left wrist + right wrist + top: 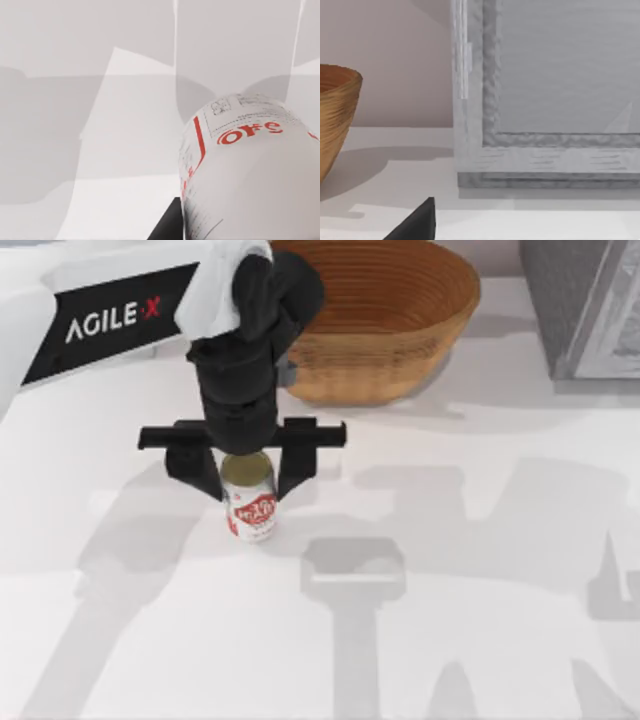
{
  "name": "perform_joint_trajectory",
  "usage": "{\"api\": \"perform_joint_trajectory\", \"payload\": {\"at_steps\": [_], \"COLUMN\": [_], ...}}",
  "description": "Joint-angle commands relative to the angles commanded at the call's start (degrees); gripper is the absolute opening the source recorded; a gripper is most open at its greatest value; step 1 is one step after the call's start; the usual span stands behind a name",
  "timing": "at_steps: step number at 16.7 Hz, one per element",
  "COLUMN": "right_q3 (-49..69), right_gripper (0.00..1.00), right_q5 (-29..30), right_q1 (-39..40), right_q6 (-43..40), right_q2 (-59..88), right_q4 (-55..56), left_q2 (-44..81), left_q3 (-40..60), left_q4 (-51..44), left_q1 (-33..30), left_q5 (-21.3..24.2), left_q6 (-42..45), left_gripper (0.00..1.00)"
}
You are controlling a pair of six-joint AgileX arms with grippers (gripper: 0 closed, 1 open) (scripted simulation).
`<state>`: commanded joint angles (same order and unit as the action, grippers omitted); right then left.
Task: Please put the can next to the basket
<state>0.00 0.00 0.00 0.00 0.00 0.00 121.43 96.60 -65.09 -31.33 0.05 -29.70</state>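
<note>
The can (251,502) stands upright on the white table, left of centre, showing its white label with red markings and its gold top. My left gripper (250,468) reaches down over it with one black finger against each side, shut on the can. Up close in the left wrist view, the can (250,175) takes up the near corner. The basket (385,330), wide, orange-brown and ribbed, sits at the back of the table behind the left arm, a short way beyond the can. Its side (335,115) also appears in the right wrist view, along with a dark part of my right gripper (417,225).
A grey framed box-like object (585,310) stands at the back right, to the right of the basket, and looms close in the right wrist view (545,100). Arm shadows fall across the white table (480,640) in front and to the right.
</note>
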Motion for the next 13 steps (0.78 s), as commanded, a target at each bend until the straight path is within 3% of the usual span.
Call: {"api": "perform_joint_trajectory", "payload": {"at_steps": [11,13], "right_q3": [0.0,0.0], "right_gripper": [1.0,1.0], "right_q5": [0.0,0.0], "right_q1": [0.0,0.0], "right_q6": [0.0,0.0], "right_q2": [0.0,0.0], "right_q4": [0.0,0.0], "left_q2": [0.4,0.4], "left_q3": [-1.3,-1.3], "left_q4": [1.6,1.6], "left_q1": [0.0,0.0], "left_q5": [0.0,0.0], "left_q6": [0.0,0.0], "left_gripper": [0.0,0.15]}}
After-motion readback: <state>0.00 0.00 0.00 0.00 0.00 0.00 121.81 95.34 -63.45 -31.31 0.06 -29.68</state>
